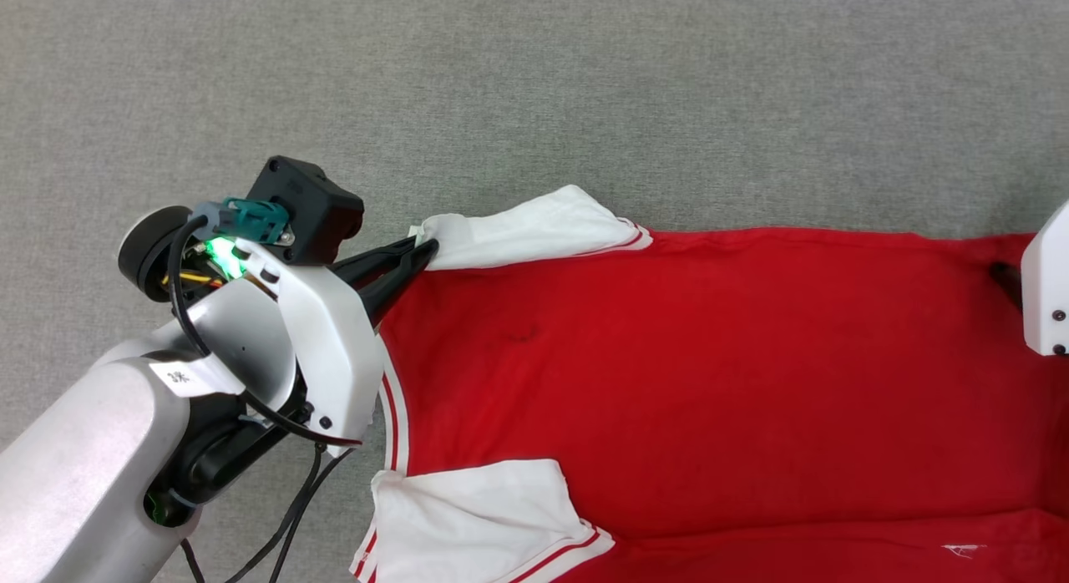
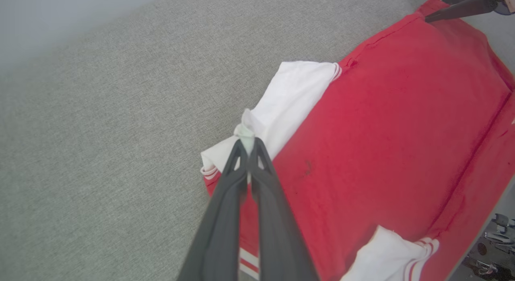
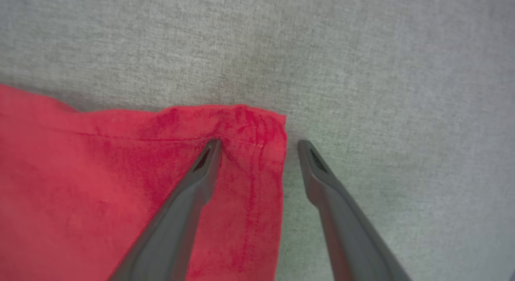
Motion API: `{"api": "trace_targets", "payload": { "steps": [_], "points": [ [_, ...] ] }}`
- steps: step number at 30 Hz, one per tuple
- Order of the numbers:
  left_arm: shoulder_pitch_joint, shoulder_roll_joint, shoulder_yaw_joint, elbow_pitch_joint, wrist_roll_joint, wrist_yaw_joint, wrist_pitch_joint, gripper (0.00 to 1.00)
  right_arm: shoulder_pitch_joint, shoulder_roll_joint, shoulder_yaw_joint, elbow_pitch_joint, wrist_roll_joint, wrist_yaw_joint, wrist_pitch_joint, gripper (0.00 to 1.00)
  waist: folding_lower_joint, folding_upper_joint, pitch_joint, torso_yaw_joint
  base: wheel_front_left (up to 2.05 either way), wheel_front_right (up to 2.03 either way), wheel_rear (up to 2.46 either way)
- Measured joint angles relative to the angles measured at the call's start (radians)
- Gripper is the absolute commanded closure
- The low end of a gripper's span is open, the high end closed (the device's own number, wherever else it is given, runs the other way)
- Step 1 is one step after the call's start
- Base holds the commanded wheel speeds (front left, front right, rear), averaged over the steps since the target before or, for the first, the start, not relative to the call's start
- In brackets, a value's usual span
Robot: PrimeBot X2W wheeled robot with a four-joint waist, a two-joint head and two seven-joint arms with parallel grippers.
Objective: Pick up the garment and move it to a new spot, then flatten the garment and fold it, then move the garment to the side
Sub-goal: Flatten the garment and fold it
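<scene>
Garment point(image 1: 668, 357) lies spread nearly flat on the grey surface point(image 1: 534, 82). Left gripper point(image 2: 247, 146) has its fingers pinched tight on a white sleeve point(image 2: 289, 100); right gripper point(image 3: 259, 146), fingers wide apart, straddles the hem corner point(image 3: 265, 124), holding nothing. Flattening looks nearly done; folding and moving aside remain.

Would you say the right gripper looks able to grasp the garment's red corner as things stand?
Probably yes: the right gripper stands open astride a corner of the garment, one finger over the cloth, the other over the grey surface; nothing blocks it.
</scene>
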Motion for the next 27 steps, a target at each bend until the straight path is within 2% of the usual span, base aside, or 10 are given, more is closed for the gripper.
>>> {"api": "trace_targets", "payload": {
  "steps": [2,3,4,5,9,19,27],
  "points": [
    [0.0,-0.001,-0.002,-0.001,0.002,0.0,0.0,1.0,0.0,-0.004,0.01,0.019,0.003,0.0,-0.005,0.0,0.0,0.0,0.003,0.008,0.0,0.0,0.0],
    [0.0,-0.001,-0.002,-0.001,0.002,0.0,0.0,1.0,0.001,-0.005,0.018,0.028,0.003,0.0,-0.009,0.51,0.0,0.0,0.005,0.011,0.0,0.0,0.0],
    [0.0,-0.002,-0.003,-0.001,0.002,0.0,-0.001,1.0,0.005,-0.01,0.033,0.035,0.008,0.0,-0.009,0.8,0.0,0.0,0.006,0.014,0.0,0.0,0.0],
    [0.0,-0.003,-0.004,0.0,0.002,0.0,-0.002,1.0,0.007,-0.013,0.041,0.041,0.016,0.0,-0.011,1.0,0.0,0.0,0.006,0.016,0.0,0.0,0.0],
    [0.002,-0.011,-0.007,0.008,-0.005,0.0,-0.009,1.0,0.017,-0.017,0.051,0.053,0.04,0.0,-0.05,1.0,0.0,0.0,0.001,0.021,0.0,0.0,0.0],
    [0.062,-0.008,0.009,0.059,-0.007,0.015,-0.072,1.0,0.018,0.0,0.041,0.048,0.052,0.0,-0.243,1.0,0.0001,0.0,-0.061,0.005,0.0,0.0,0.0],
    [0.14,-0.003,0.014,0.074,-0.026,0.034,-0.108,1.0,0.106,0.026,-0.023,0.031,0.105,0.0,-0.322,1.0,0.0,0.0,-0.153,-0.011,0.0,0.0,0.0]
  ]
}}
